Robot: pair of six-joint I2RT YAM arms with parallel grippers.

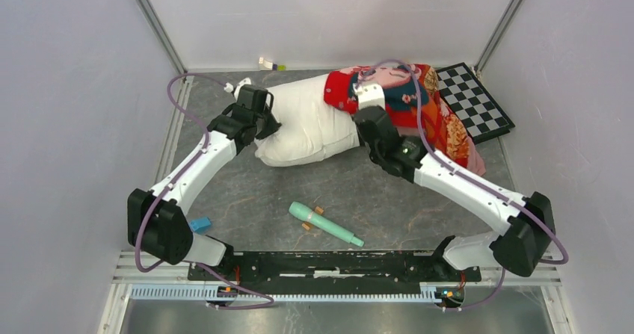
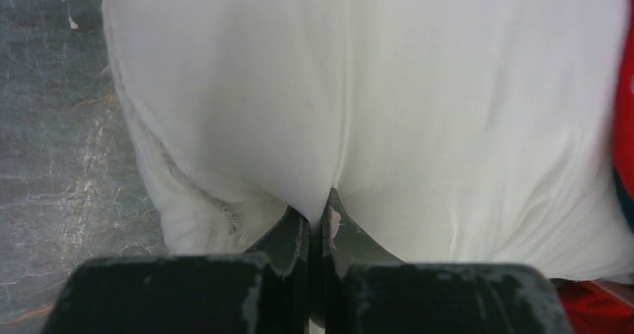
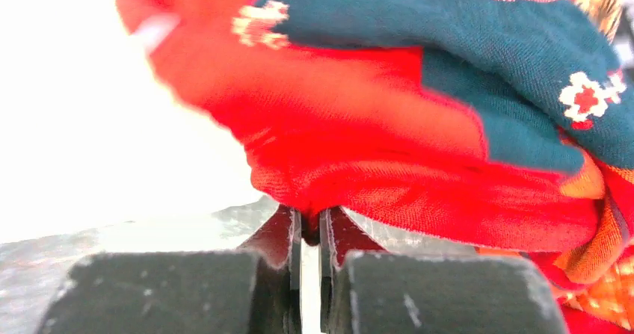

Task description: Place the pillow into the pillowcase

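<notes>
Top external view: pillow (image 1: 306, 128) sits upper middle of the tabletop (image 1: 374, 199), right end tucked in the pillowcase (image 1: 430, 110). Left hand (image 2: 317, 218) pinches a pillow fold, right hand (image 3: 308, 226) pinches the case's red hem. Soft, floppy stuff, so I'd grab edges.

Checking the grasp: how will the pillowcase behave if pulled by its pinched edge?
Probably floppy: the pillowcase bunches in folds at the right fingers. Likely light, draping over the pillow. It may snag, since the pillow fills its mouth.

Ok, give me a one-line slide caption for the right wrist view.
Right gripper shut on the pillowcase at its red edge, white pillow to its left.
</notes>
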